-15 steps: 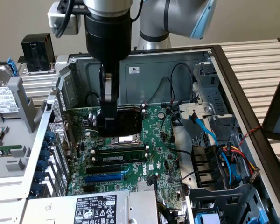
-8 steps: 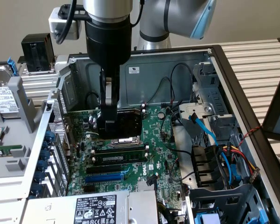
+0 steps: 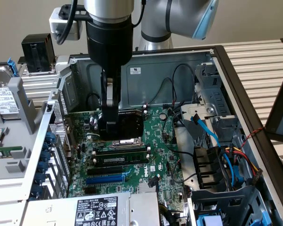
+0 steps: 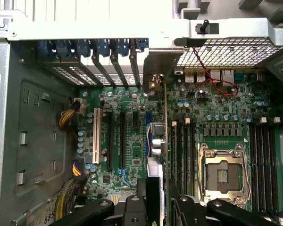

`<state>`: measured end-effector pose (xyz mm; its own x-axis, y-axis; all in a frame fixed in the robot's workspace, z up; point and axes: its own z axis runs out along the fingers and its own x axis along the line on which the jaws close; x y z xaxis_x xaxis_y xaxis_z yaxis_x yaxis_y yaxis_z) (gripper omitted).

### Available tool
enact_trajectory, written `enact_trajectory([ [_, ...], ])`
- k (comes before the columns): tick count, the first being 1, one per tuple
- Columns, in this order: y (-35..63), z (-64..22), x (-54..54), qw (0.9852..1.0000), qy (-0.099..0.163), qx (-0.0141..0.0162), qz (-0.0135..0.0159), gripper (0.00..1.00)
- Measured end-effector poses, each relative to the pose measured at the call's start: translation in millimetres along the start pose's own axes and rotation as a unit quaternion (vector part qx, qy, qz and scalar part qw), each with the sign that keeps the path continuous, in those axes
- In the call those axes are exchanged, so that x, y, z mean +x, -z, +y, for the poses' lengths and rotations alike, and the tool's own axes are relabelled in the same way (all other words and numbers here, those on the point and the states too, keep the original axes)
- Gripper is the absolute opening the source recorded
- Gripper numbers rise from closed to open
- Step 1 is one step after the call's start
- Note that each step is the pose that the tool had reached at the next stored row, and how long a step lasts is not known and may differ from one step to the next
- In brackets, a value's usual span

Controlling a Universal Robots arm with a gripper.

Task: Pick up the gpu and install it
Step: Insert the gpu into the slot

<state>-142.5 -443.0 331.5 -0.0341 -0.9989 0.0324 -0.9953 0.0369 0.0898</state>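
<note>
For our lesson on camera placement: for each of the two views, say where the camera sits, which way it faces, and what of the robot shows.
Exterior view: off the arm, above the open computer case, looking down into it; the arm and gripper show, holding the gpu.
Wrist view: on the wrist, looking along the gripper onto the motherboard; its fingers show.
Shared: gripper, gpu, motherboard.

The gripper (image 3: 108, 127) blocks my sight of part of the gpu (image 3: 130, 126) in the exterior view. I can't see the card's lower edge, and I can't tell whether it touches a slot. In the wrist view I get the card edge-on, so its fan face is hidden. The fingers (image 4: 132, 207) are cut by the frame edge. The arm (image 3: 179, 19) runs off the exterior view's top. The power supply label (image 3: 96, 214) is cut at the bottom and its fine print is too small to read.
</note>
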Motion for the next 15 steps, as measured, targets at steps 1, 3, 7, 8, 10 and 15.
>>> enact_trajectory([
  [1, -0.9, -0.1, -0.1, 1.0000, 0.000, 0.0001, -0.0002, 0.27],
  [3, -3.3, -0.3, -0.1, 1.0000, 0.000, 0.0001, -0.0001, 0.27],
  [7, -10.4, -1.0, -0.3, 1.0000, 0.000, 0.0001, -0.0001, 0.27],
  [8, -12.3, -1.1, -0.4, 1.0000, 0.000, 0.0001, -0.0001, 0.27],
  [10, -15.9, -1.5, -0.5, 1.0000, 0.000, 0.0001, -0.0002, 0.27],
  [15, -24.8, -0.9, -1.1, 1.0000, 0.000, 0.0017, -0.0002, 0.27],
])
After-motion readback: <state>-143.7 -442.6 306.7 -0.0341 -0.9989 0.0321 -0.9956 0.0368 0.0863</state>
